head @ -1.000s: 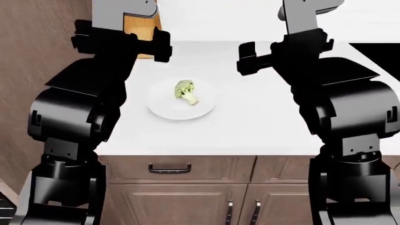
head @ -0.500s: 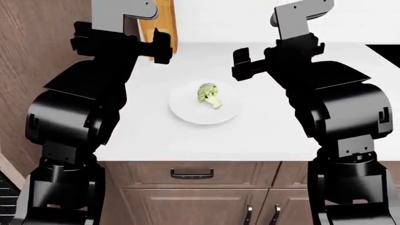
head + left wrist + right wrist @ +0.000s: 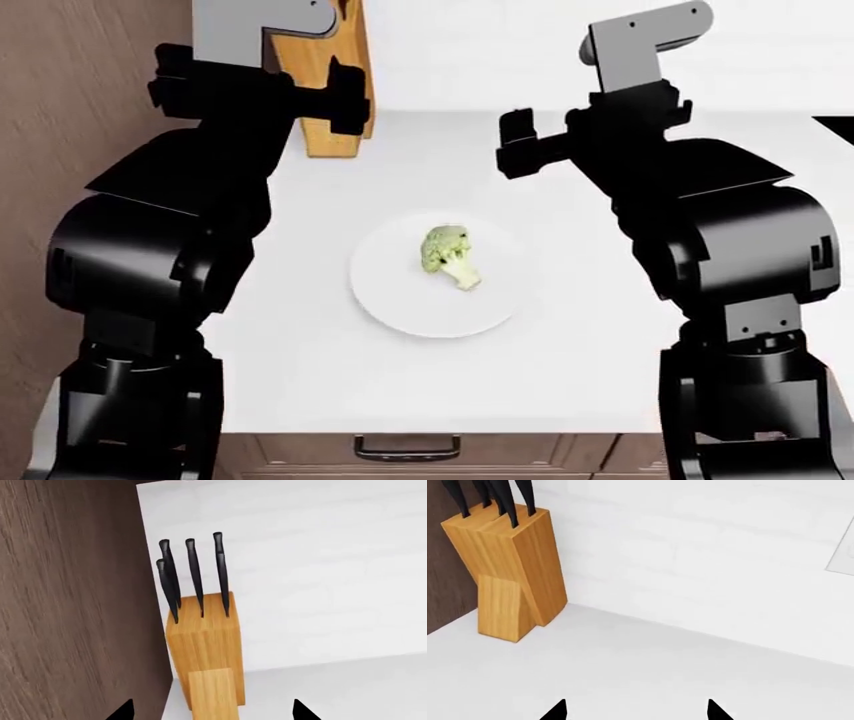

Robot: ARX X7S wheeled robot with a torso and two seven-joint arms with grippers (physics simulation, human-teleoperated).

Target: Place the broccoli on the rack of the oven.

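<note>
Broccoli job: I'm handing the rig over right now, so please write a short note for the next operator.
Left gripper: open, empty, pointed at the knife block by the wooden side panel.
Right gripper: open, empty, over bare countertop.
Broccoli: lying on the white plate on the counter, between the two arms, untouched.
Oven and rack: not in any view.
Done: nothing grasped so far.
Left: pick up the broccoli, find the oven, set the broccoli on its rack.
</note>
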